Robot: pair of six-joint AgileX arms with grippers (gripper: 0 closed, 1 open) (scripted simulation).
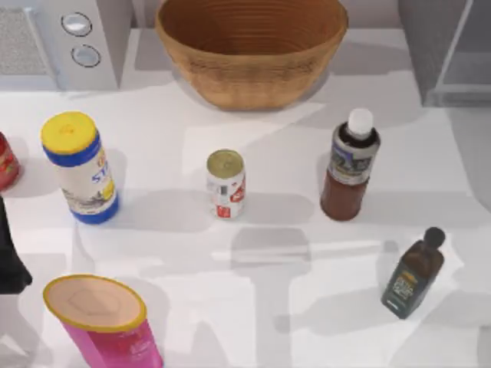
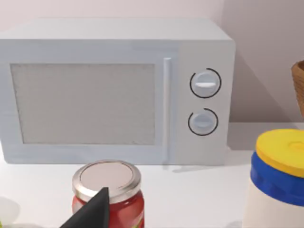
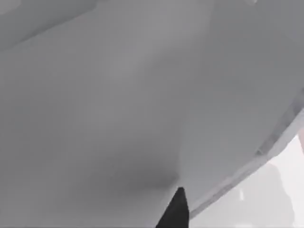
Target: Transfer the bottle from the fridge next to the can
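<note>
The bottle (image 1: 349, 165), reddish-brown with a white cap and a grey-blue label, stands upright on the table. It is apart from the white-and-red can (image 1: 225, 184), which stands to its left at mid-table. The grey fridge (image 1: 453, 54) is at the back right corner. My left arm (image 1: 11, 257) is parked at the table's left edge, and its gripper (image 2: 90, 213) is near a red jar (image 2: 109, 192). My right gripper (image 3: 175, 213) hangs close before a grey surface, away from the bottle. Nothing is held.
A wicker basket (image 1: 252, 47) sits at the back middle and a light-grey microwave (image 1: 65, 38) at the back left. A yellow-lidded canister (image 1: 79, 165), a pink canister (image 1: 103, 322) and the red jar (image 1: 6, 161) crowd the left side. A dark olive bottle (image 1: 413, 274) stands at front right.
</note>
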